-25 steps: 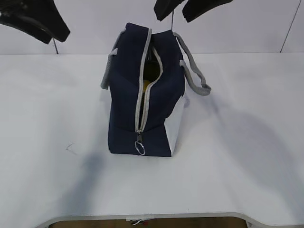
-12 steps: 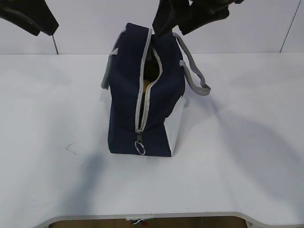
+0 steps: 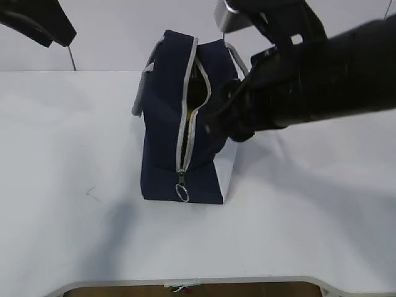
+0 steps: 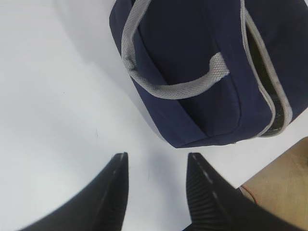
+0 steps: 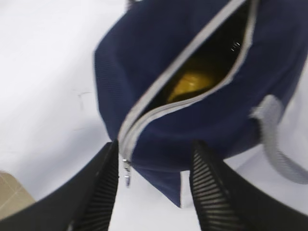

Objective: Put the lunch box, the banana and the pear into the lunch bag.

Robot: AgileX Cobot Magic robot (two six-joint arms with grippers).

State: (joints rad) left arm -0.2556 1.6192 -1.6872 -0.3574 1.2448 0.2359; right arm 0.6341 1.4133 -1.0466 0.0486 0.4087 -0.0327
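- Spreading across the whole scene is a white table (image 3: 74,235), with a pale wall (image 3: 124,31) behind it and a small dark scratch mark (image 3: 91,193) on its surface left of the bag.
- The right arm (image 3: 322,80) is the next biggest thing: a bulky black mass coming in from the right edge of the exterior view and covering the upper right side of the bag.
- The lunch bag (image 3: 167,130) stands upright near the middle of the table, navy blue with a white side panel (image 3: 226,176) showing at its lower right.
- Its grey zipper (image 3: 183,133) runs down the near end and is unzipped along the top, leaving a slit open.
- A grey handle (image 4: 168,86) lies against the bag's side in the left wrist view; another handle (image 5: 276,139) hangs off the far side in the right wrist view.
- The left gripper (image 4: 156,166) hangs above bare table just beside the bag, its two black fingers apart with nothing between them.
- The right gripper (image 5: 154,154) hangs over the zipper end of the bag, fingers spread and empty.
- Something yellow (image 5: 190,84) lies inside the bag, seen through the slit; whether it is the banana or the pear cannot be told.
- A metal ring pull (image 3: 182,192) dangles at the bottom of the zipper.
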